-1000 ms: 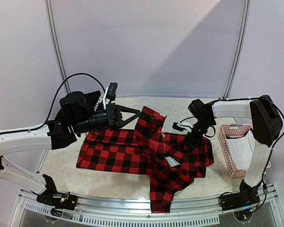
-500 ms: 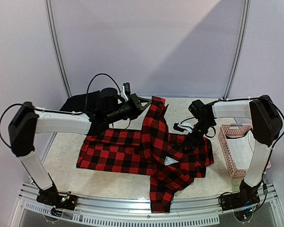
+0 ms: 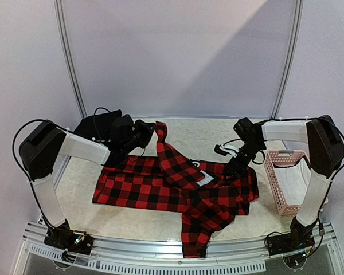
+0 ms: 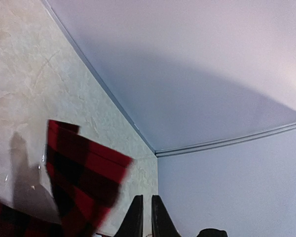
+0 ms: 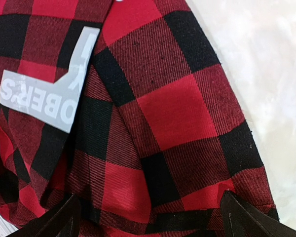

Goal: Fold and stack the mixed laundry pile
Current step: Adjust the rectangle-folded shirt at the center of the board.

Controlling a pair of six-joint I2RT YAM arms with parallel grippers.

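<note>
1. The red-and-black plaid shirt lies spread across the middle of the table. One sleeve runs diagonally up toward the back, and another part reaches over the near edge. A dark heap of clothes sits at the back left, and a pink basket stands at the right, apart from the shirt.
2. The left gripper sits just beside the sleeve's tip. In its wrist view the fingers are nearly together, with only a slit between them. No cloth shows between the tips, and the plaid hangs off to one side, blurred.
3. The right gripper hangs low over the shirt's right half near the white label. Its fingers are spread wide and grip nothing. Whether they touch the cloth cannot be told.
4. With no visible hold on the sleeve, it would likely flop back crooked, leaving a skewed fold that needs redoing.
5. If the right gripper closes here, it may pinch several layers and bunch the body instead of flattening it.
6. Any pull toward the near side could drag the overhanging part further, and its weight might slide the shirt off the table.
</note>
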